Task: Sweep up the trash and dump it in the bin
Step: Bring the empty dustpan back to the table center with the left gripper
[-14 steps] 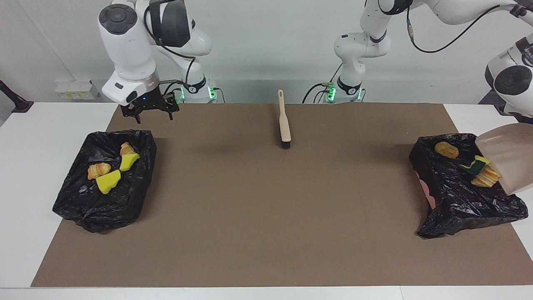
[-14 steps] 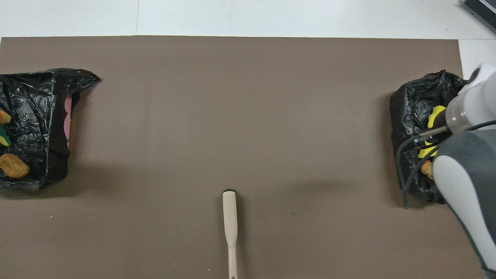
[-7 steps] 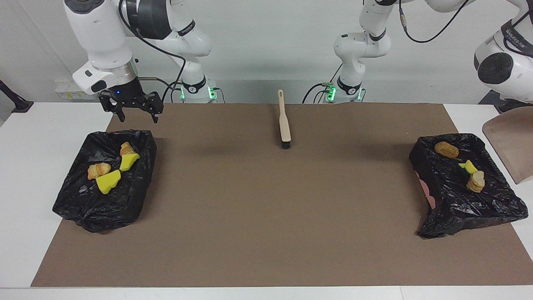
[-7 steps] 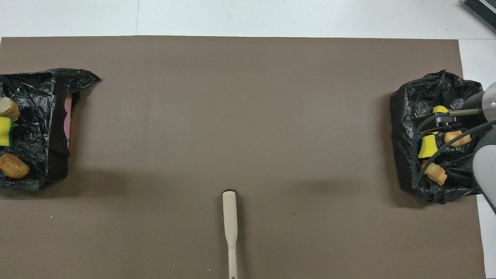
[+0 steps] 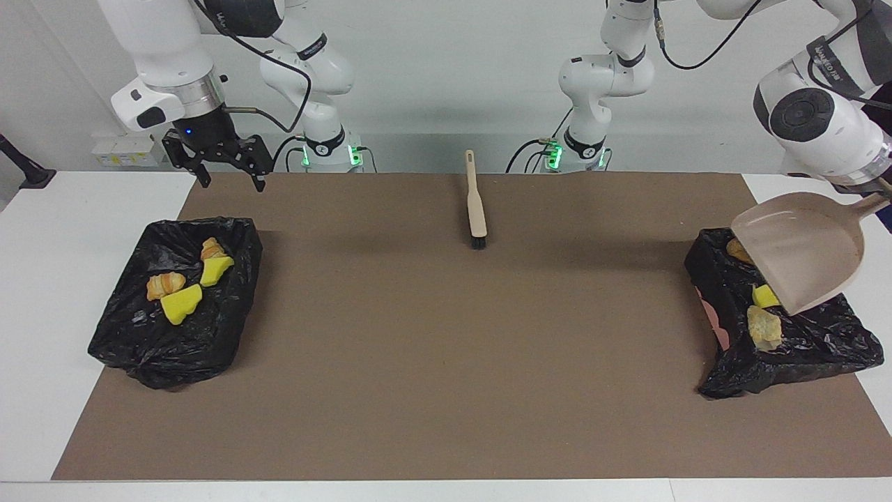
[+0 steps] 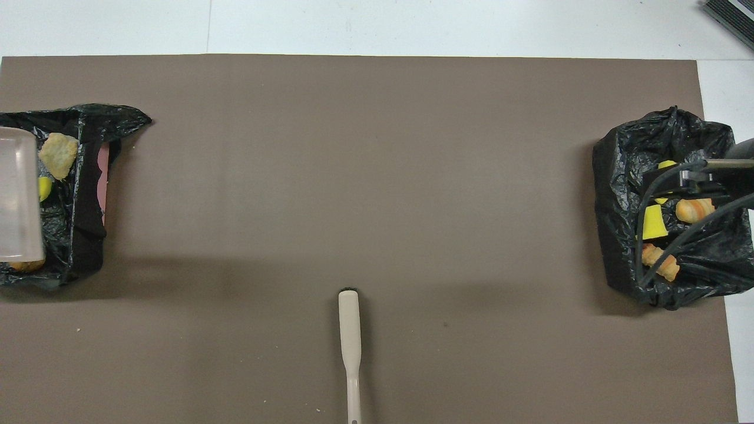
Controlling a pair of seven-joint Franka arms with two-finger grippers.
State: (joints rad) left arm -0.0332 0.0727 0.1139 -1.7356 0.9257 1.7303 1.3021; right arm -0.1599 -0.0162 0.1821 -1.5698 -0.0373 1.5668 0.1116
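Brown matte mat (image 5: 446,348), crinkled black bin liners (image 5: 174,328)

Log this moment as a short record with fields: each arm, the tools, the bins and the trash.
left gripper: outside both views; its arm holds the beige plastic dustpan tilted over the black-bagged bin at the left arm's end
right gripper: open, empty, above the mat's edge near the black-bagged bin at the right arm's end
beige brush with black bristles: flat on the brown mat, midway between the bins, untouched
trash: pieces lie in both bins, none seen on the mat
stage: dumping looks done
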